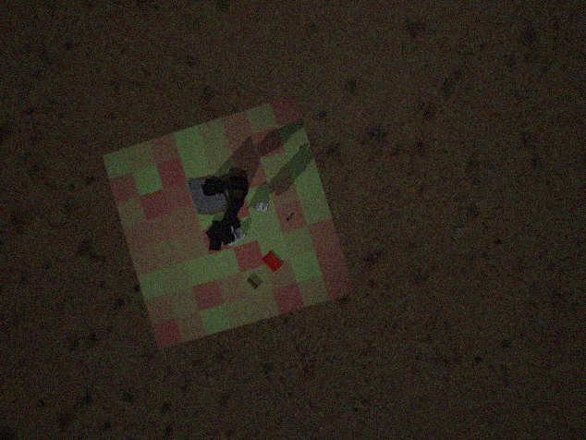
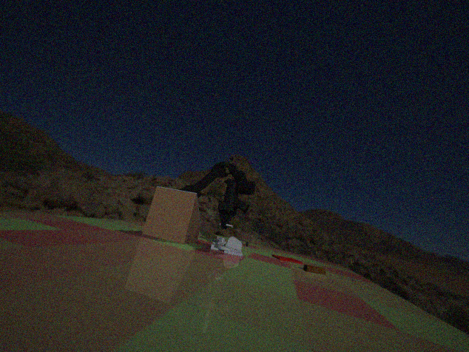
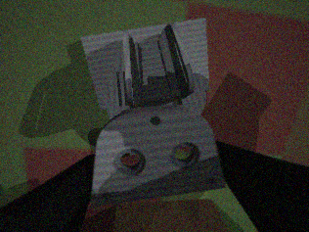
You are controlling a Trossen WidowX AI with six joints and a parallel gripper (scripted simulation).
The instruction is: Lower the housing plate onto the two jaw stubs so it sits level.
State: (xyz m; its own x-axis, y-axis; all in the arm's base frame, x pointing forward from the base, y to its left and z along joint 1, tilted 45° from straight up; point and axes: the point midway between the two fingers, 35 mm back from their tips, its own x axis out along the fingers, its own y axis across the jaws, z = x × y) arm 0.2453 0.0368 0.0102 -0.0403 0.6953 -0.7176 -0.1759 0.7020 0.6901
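Observation:
My gripper (image 2: pixel 225 224) (image 3: pixel 154 154) is shut on the housing plate (image 2: pixel 228 225) (image 3: pixel 155 137), a pale grey plate with a rounded far edge, two large holes and a small one. Fingers grip its left and right edges. In the exterior view the plate hangs clearly above the pale jaw assembly (image 1: pixel 238 234) (image 2: pixel 227 247) (image 3: pixel 105 63), apart from it. In the wrist view the assembly lies beyond the plate, which covers its near part. Two upright parallel parts stand on its base; the stubs cannot be told apart. In the top view the arm hides the plate.
The arm stands on a tan box (image 1: pixel 208 202) (image 2: pixel 170 216). A flat red block (image 1: pixel 272 261) (image 2: pixel 288 259) and a brown block (image 1: pixel 251 282) (image 2: pixel 314 269) lie to one side. A small pale part (image 1: pixel 262 206) and a small dark piece (image 1: pixel 289 216) lie on the patchwork mat (image 1: pixel 172 241).

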